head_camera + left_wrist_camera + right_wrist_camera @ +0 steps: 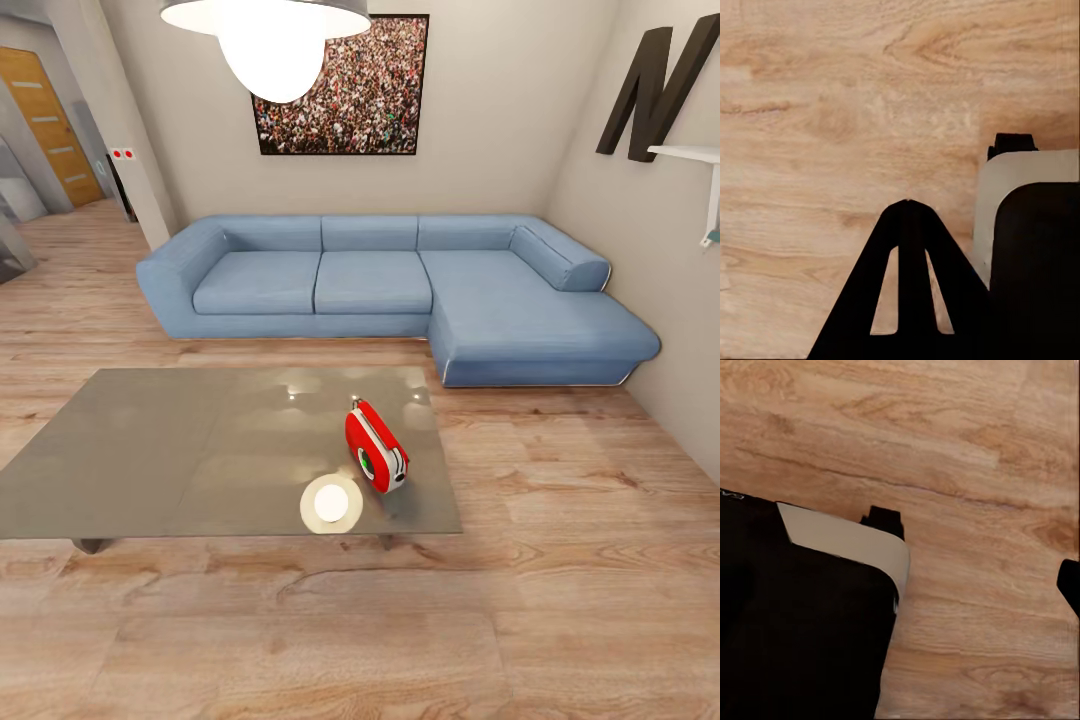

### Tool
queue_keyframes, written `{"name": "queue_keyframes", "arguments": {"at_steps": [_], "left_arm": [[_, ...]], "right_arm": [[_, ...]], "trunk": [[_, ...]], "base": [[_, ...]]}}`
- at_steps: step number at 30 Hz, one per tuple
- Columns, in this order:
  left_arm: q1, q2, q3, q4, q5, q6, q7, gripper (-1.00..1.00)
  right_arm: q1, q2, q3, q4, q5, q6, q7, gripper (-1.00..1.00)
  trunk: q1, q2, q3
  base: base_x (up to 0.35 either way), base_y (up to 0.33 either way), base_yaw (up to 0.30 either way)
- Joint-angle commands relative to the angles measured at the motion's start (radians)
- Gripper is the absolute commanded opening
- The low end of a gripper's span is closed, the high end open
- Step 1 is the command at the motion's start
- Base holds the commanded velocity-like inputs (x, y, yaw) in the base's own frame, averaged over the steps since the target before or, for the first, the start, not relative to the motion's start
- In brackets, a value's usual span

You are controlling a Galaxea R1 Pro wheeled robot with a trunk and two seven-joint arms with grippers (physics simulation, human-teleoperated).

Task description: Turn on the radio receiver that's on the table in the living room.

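Note:
The red radio receiver [377,447] with its white side band stands upright on the table [180,450], near the table's front right corner, its round dial facing left and toward me. The glossy grey top mirrors the pendant lamp as a bright disc just left of the radio. In the left wrist view my left gripper [907,204] points down at the wood floor, its black fingers meeting at the tips, nothing between them. In the right wrist view a dark sliver at the picture's edge may be a fingertip [1069,585] of my right gripper, over bare floor.
A blue L-shaped sofa [380,280] stands behind the table under a framed crowd picture [345,90]. The white pendant lamp [270,40] hangs overhead. A wall shelf [690,155] juts out at the right. My own base [802,615] rests on the plank floor under my arms.

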Motion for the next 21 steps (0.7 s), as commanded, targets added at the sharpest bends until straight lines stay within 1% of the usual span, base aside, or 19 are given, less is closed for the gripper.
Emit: {"name": "queue_keyframes", "arguments": {"at_steps": [1,2,4,7,14,18,21], "left_arm": [[0.018,0.002,-0.001,0.000,-0.012,-0.009,-0.002,-1.00],[0.029,0.003,0.000,0.000,-0.019,-0.017,-0.002,-1.00],[0.041,-0.001,0.000,-0.001,-0.027,-0.026,0.001,-1.00],[0.047,-0.013,0.001,-0.001,-0.030,-0.030,-0.003,-1.00],[0.049,-0.079,0.001,0.000,-0.030,-0.025,-0.006,-1.00],[0.049,-0.094,0.001,0.000,-0.030,-0.024,-0.007,-1.00],[0.049,-0.099,0.001,0.000,-0.030,-0.023,-0.007,-1.00]], "right_arm": [[0.018,-0.005,0.001,0.000,-0.031,-0.008,-0.019,1.00],[0.029,-0.008,0.003,-0.001,-0.051,-0.012,-0.031,1.00],[0.041,-0.010,0.006,-0.002,-0.074,-0.014,-0.046,1.00],[0.047,-0.007,0.007,-0.001,-0.091,-0.015,-0.052,1.00],[0.049,-0.003,0.005,-0.001,-0.097,-0.015,-0.052,1.00],[0.049,-0.003,0.005,-0.001,-0.095,-0.015,-0.052,1.00],[0.049,-0.003,0.005,-0.001,-0.096,-0.015,-0.052,1.00]], "trunk": [[0.000,0.000,0.000],[0.000,0.000,0.000],[0.000,0.000,0.000],[0.000,0.000,0.000],[0.000,0.000,0.000],[0.000,0.000,0.000],[0.000,0.000,0.000]], "base": [[0.000,0.000,0.000],[0.000,0.000,0.000],[0.000,0.000,0.000],[0.000,0.000,0.000],[0.000,0.000,0.000],[0.000,0.000,0.000],[0.000,0.000,0.000]]}}
